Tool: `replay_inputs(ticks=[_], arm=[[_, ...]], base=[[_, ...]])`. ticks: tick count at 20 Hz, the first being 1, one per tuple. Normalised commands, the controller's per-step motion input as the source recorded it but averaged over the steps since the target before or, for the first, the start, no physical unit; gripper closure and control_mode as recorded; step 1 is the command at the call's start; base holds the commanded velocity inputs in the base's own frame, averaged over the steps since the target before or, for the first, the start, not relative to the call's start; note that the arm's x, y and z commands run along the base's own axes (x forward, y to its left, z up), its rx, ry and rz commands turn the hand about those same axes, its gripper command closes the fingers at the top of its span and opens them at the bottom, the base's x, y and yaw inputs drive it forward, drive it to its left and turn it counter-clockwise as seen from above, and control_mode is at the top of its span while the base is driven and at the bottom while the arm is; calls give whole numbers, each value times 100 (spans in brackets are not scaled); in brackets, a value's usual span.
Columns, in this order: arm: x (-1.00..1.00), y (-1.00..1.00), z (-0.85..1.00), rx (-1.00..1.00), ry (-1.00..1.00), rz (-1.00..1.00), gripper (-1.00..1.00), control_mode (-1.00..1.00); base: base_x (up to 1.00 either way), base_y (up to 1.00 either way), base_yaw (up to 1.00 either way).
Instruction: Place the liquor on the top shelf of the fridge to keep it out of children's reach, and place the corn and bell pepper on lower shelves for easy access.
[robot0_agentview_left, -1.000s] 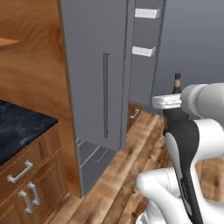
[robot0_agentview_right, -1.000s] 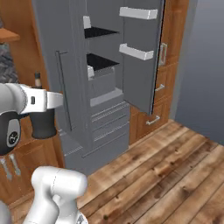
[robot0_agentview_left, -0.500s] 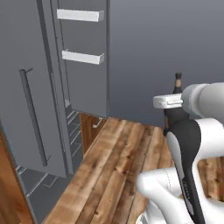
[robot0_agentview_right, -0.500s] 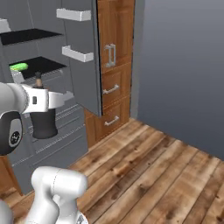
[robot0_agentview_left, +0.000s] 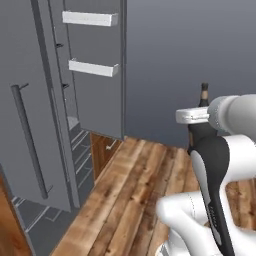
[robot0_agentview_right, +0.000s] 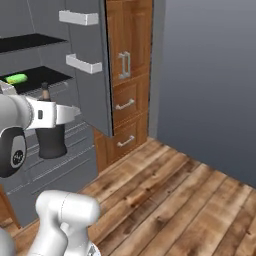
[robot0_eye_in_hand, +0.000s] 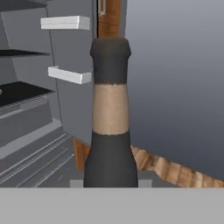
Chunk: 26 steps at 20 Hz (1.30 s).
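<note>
My gripper (robot0_agentview_right: 51, 115) is shut on the liquor (robot0_agentview_right: 51, 140), a dark squat bottle held upright in front of the open fridge (robot0_agentview_right: 75, 145). Its slim neck (robot0_agentview_left: 203, 94) rises above the hand, and in the hand view the liquor (robot0_eye_in_hand: 110, 122) stands at the centre and hides the fingertips. The black top shelf (robot0_agentview_right: 30, 43) lies up and to the left of the bottle. The green corn (robot0_agentview_right: 16, 79) lies on the lower shelf (robot0_agentview_right: 47, 76) just behind the bottle's neck. The bell pepper is out of view.
The fridge's open door (robot0_agentview_right: 92, 65) carries white bins (robot0_agentview_right: 79, 18) and stands just right of the bottle. Another open fridge door with a long bar handle (robot0_agentview_left: 31, 142) is at the left. Wooden drawers (robot0_agentview_right: 126, 105) and a grey wall (robot0_agentview_right: 210, 75) lie to the right, above wooden floor.
The whole picture has shifted as the base moved: the fridge now sits further left and nearer. The gripper keeps the liquor held in the same pose.
</note>
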Motion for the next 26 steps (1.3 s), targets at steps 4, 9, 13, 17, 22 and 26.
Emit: replay_inputs(ticks=[4,9,13,17,22,26], arm=[[0,0,0,0,0,0,100,100],[0,0,0,0,0,0,100,100],[0,0,0,0,0,0,100,100],[0,0,0,0,0,0,100,100],[0,0,0,0,0,0,100,100],[0,0,0,0,0,0,100,100]], base=[[64,-24,54],[81,-37,57],[76,-65,48],[58,-48,51],[27,-8,53],[42,-4,50]])
